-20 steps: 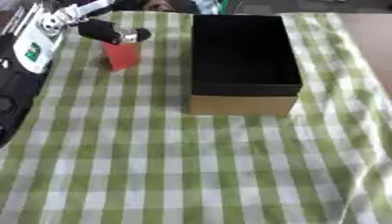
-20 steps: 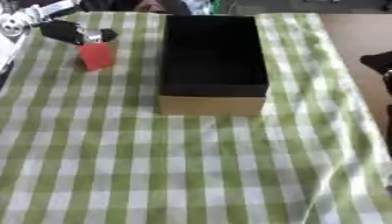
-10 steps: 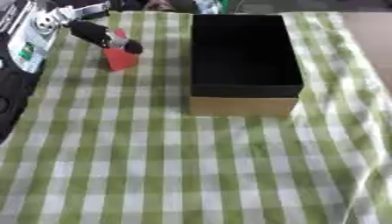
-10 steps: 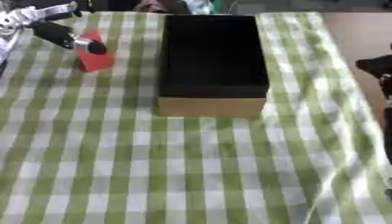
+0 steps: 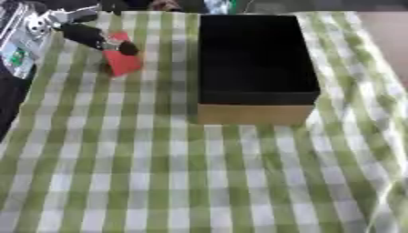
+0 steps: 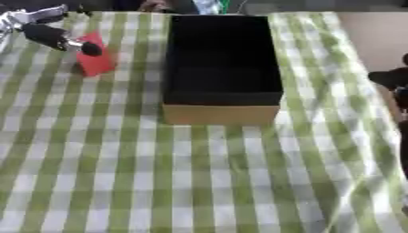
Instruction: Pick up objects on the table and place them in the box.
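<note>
Green-and-white checked cloth (image 5: pixel 159 173) lying under the left hand (image 5: pixel 92 35), spreading across the table. Bare tan tabletop (image 6: pixel 366 36) showing far to that hand's right.

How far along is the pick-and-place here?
Done: nothing visible; the box interior looks dark and empty.
In hand: the left hand is closed around the red object at the far left of the green checked cloth, beside the box, not yet over it.
Left: carry it over the box and release. The right hand sits at the right edge; its fingers are unclear.
</note>
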You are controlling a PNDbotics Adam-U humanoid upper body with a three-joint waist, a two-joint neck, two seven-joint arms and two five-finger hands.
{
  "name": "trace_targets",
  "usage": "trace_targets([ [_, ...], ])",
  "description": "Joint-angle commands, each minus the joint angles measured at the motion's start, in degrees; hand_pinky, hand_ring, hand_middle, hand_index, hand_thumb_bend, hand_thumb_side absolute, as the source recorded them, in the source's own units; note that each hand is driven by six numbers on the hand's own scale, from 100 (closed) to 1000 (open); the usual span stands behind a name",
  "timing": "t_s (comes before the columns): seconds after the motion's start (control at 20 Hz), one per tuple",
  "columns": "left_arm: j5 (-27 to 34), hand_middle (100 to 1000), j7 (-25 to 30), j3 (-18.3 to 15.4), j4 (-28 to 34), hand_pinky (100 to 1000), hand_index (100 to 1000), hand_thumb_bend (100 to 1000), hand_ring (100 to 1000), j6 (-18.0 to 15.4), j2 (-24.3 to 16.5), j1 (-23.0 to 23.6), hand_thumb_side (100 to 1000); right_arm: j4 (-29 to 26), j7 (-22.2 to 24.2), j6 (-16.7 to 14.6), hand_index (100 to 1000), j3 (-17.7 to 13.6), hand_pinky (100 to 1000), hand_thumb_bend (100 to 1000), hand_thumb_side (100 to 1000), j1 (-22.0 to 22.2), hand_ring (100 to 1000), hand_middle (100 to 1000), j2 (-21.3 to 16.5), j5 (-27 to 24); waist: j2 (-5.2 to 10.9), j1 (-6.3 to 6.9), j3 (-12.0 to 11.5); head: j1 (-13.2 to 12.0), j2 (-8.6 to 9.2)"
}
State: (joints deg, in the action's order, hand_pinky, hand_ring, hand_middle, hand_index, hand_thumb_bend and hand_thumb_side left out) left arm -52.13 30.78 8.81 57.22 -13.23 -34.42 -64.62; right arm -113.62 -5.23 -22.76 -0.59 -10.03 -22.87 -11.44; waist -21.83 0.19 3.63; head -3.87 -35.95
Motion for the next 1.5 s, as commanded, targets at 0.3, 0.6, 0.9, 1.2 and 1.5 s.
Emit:
trace_targets([
  [0.3, -3.9, 952, 0.47, -1.88, -0.29, 831, 1000, 1000, 951, 3.6, -2.66, -2.04, 929, -0.97, 0.68, 0.16, 810, 0.32, 834, 100, 889, -0.68, 710, 600, -0.25, 1.5, -0.91, 0.95, 0.31, -0.57, 1.78],
  [0.6, -4.63, 946, 0.5, -2.36, -0.63, 825, 1000, 1000, 949, 4.73, -3.39, -2.17, 909, -0.97, 0.95, 0.31, 806, 0.52, 836, 100, 891, -0.86, 710, 599, -0.04, 2.0, -1.64, 1.03, 0.24, -0.67, 2.41],
  [0.9, -4.68, 933, -0.09, -3.4, -1.52, 817, 1000, 1000, 943, 5.6, -4.22, -2.48, 908, -0.97, 1.27, 0.53, 806, 0.76, 838, 100, 892, -1.15, 710, 598, 0.19, 2.41, -2.59, 1.14, 0.33, -1.01, 3.46],
  [1.2, -3.67, 914, 0.45, -4.08, -2.39, 812, 1000, 1000, 930, 5.67, -4.68, -2.86, 898, -0.97, 1.51, 0.55, 806, 0.91, 839, 100, 892, -1.66, 712, 598, 0.19, 2.77, -3.62, 1.38, 0.41, -1.38, 4.58],
  [1.5, -1.79, 891, 2.55, -4.25, -2.98, 805, 984, 1000, 916, 5.17, -4.3, -2.88, 887, -0.97, 1.48, 0.82, 806, 0.93, 841, 100, 893, -1.85, 713, 598, 0.54, 3.32, -4.49, 1.44, 0.69, -1.81, 5.27],
])
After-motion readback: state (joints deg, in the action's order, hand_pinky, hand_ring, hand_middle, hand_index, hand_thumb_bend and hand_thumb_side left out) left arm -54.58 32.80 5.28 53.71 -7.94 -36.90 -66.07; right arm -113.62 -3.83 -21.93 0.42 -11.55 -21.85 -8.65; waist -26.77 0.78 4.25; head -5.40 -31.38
